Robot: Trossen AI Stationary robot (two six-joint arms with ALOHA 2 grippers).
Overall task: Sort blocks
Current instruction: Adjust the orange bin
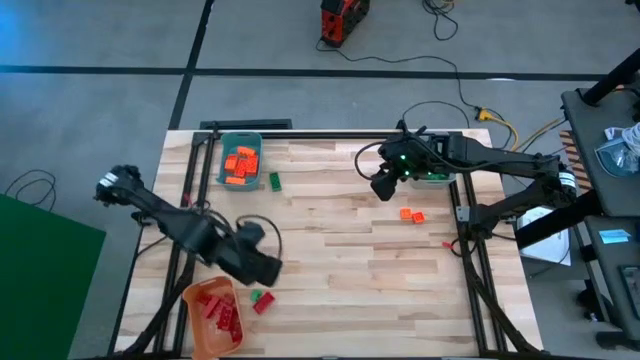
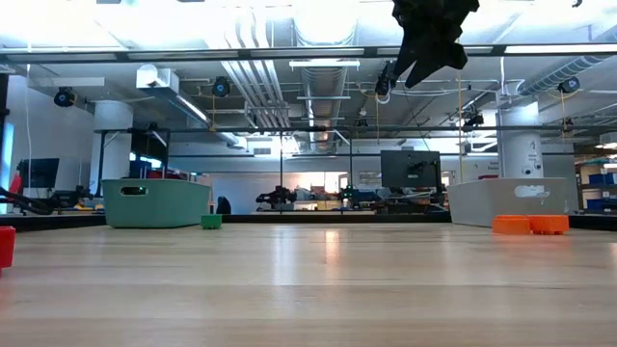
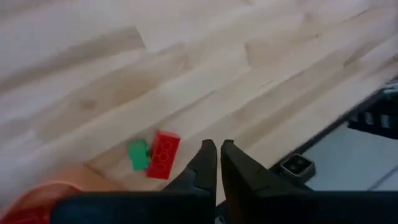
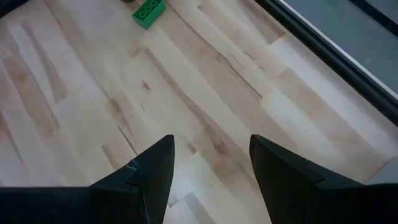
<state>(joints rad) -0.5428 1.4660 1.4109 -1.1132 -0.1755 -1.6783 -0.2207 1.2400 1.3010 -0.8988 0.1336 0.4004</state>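
Looking like a robotics lab or an open industrial workshop hall. Showing exposed ceiling ducts (image 2: 323, 82) and pipes running under strip lights, with round concrete columns (image 2: 114, 145) standing across a wide floor. Holding workbenches with monitors (image 2: 410, 169) and equipment far behind the wooden tabletop (image 1: 340, 250). Sitting on grey flooring marked with dark tape lines (image 1: 300, 70), with loose cables (image 1: 470, 95) trailing across it and a red device (image 1: 343, 20) lying near the frame. Carrying two dark arms mounted on a black metal frame (image 1: 465, 225) around the tabletop.
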